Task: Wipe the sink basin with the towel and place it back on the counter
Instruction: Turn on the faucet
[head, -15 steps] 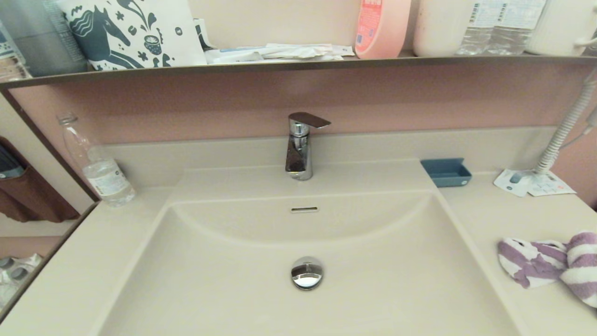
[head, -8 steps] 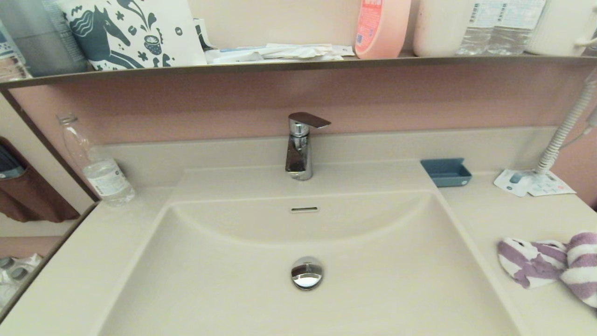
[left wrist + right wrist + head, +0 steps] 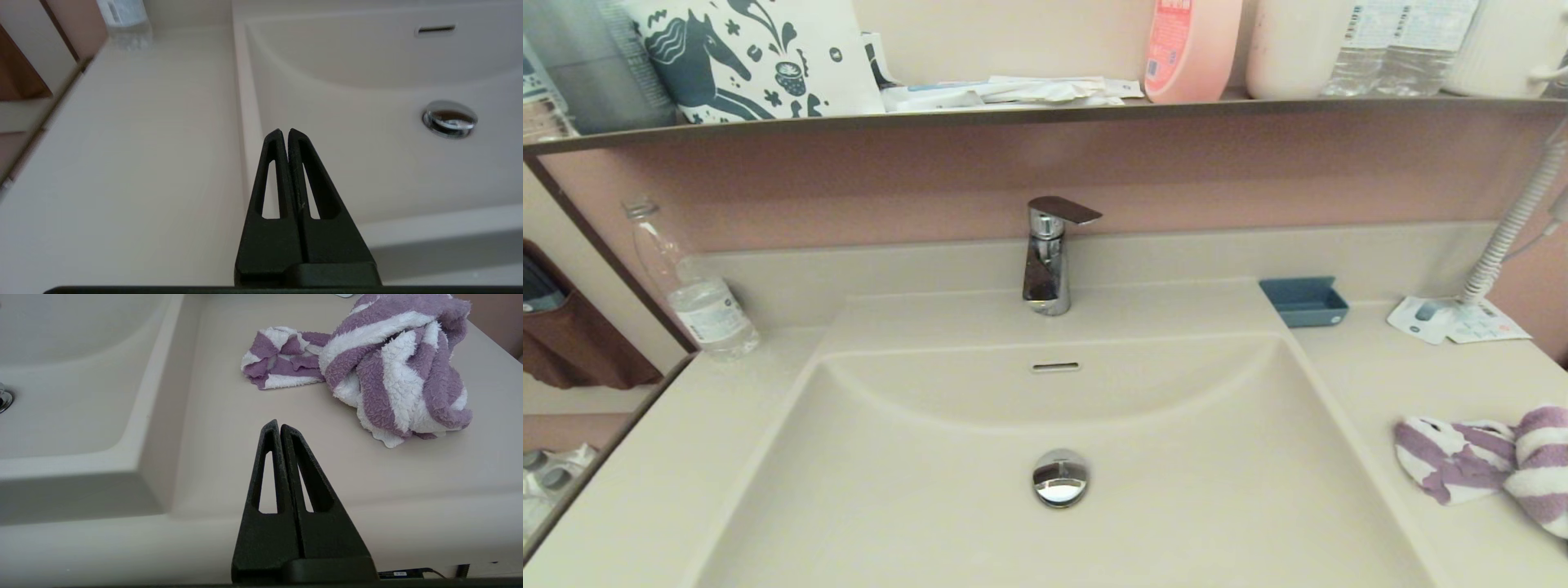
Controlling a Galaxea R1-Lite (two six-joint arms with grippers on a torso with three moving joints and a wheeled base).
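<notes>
The purple and white striped towel [image 3: 1486, 461] lies crumpled on the counter [image 3: 1413, 376] to the right of the sink basin [image 3: 915, 490]. The basin holds only its chrome drain plug [image 3: 1059, 478] and slot overflow [image 3: 1055, 367]. Neither arm shows in the head view. In the right wrist view my right gripper [image 3: 279, 426] is shut and empty, hovering near the counter's front edge, with the towel [image 3: 384, 363] a short way ahead of it. In the left wrist view my left gripper [image 3: 283, 132] is shut and empty over the basin's left rim [image 3: 245, 106].
A chrome faucet [image 3: 1049, 257] stands behind the basin. A water bottle [image 3: 690, 286] is at the back left of the counter; a blue tray [image 3: 1304, 300], a printed paper card [image 3: 1454, 320] and a coiled white hose [image 3: 1515, 216] are at the back right. A shelf [image 3: 1045, 110] above carries bottles.
</notes>
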